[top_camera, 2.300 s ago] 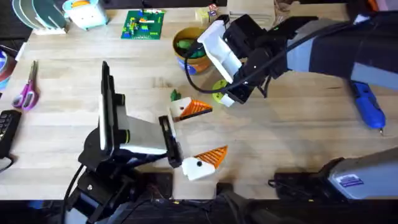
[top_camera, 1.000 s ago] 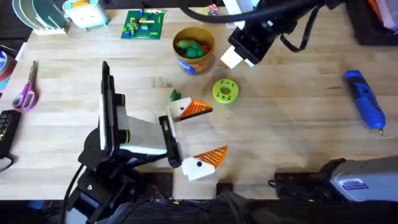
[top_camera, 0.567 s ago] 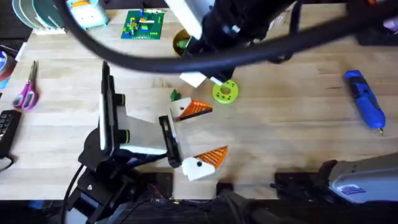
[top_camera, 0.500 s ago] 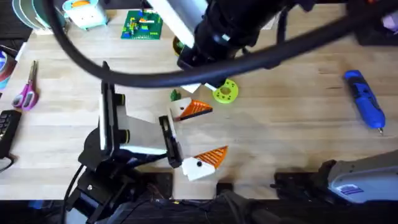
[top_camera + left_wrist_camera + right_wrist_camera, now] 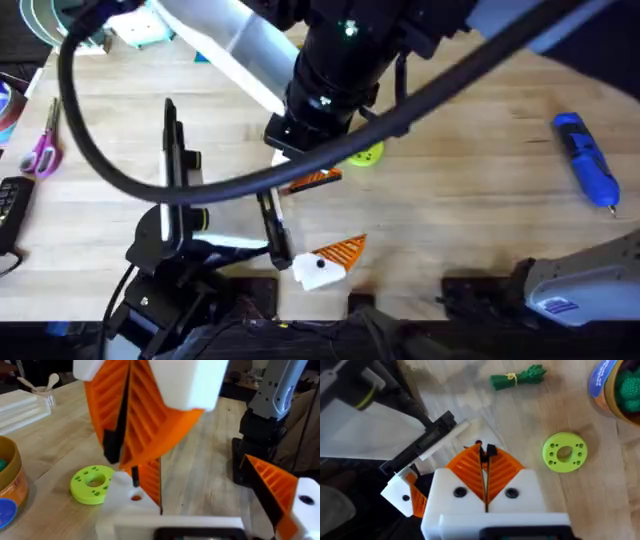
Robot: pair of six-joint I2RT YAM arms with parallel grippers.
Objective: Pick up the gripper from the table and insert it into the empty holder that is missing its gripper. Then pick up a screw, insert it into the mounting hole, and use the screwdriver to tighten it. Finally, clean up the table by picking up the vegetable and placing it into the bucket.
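One right pincer [image 5: 485, 467], fingers pressed together, hovers beside one lime disc [image 5: 564, 452]; one vegetable [image 5: 516, 378] lies beyond.

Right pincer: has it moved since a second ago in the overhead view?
Yes. The right pincer has swung from beside the bucket down toward the near edge, past the green disc, over the orange finger.

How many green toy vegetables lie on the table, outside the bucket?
1. The vegetable lies on the bare wood, apart from the disc and the bucket. Green pieces inside the bucket may be more of them.
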